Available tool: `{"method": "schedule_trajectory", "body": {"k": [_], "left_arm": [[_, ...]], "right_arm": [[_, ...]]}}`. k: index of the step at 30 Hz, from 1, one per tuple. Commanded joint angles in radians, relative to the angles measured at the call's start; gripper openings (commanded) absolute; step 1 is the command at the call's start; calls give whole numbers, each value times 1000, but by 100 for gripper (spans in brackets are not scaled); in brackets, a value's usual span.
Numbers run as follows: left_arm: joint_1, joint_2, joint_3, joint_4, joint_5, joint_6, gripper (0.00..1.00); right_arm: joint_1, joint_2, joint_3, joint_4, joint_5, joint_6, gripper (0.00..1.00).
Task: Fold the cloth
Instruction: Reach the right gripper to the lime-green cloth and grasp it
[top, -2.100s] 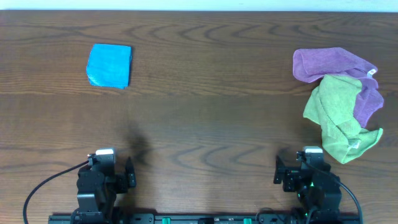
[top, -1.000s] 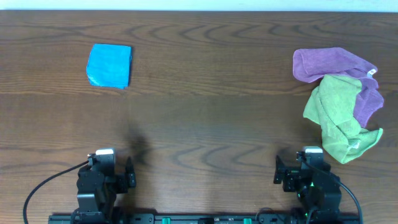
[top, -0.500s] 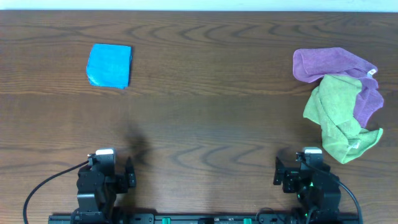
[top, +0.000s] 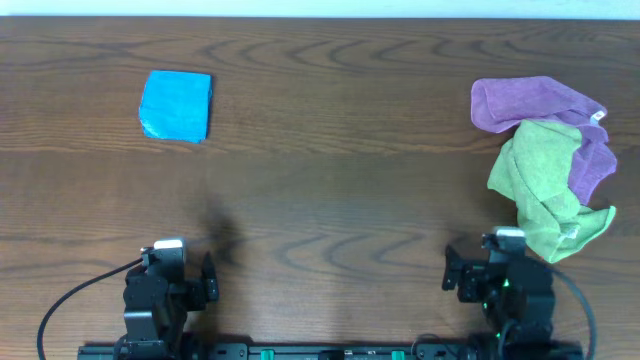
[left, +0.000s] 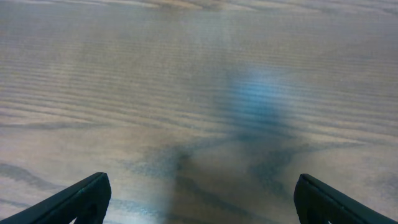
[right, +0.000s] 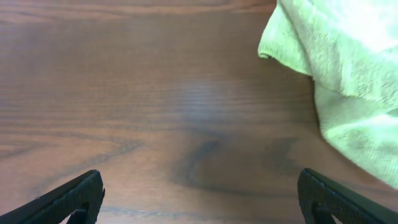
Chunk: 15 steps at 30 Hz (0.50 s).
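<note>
The table bears a bunched purple cloth. The cloth lies crumpled against its near side, a purple fold tangled with it. The right gripper hangs nearer than the purple cloth, jaws spread and empty. The left gripper, well left of it, is likewise spread. Folding looks unstarted. The next move likely calls for pulling the cloth free and flat.

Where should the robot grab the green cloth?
On the green cloth, probably the near end, the loose flap closest to the right gripper, coming in from the robot's side. That end lies on bare table, while the far part is bunched against the purple cloth.
</note>
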Motion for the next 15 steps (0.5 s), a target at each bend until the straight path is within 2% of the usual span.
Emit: {"method": "schedule_trajectory", "body": {"k": [1, 6, 15], "left_arm": [[-4, -6, -4, -1, -9, 7, 95], [-4, -6, -4, -1, -9, 7, 95], [-4, -6, -4, -1, -9, 6, 95]], "right_arm": [[-8, 116, 121, 2, 13, 32, 99], [-32, 336, 306, -35, 18, 40, 99], [-66, 655, 617, -145, 95, 205, 99]]}}
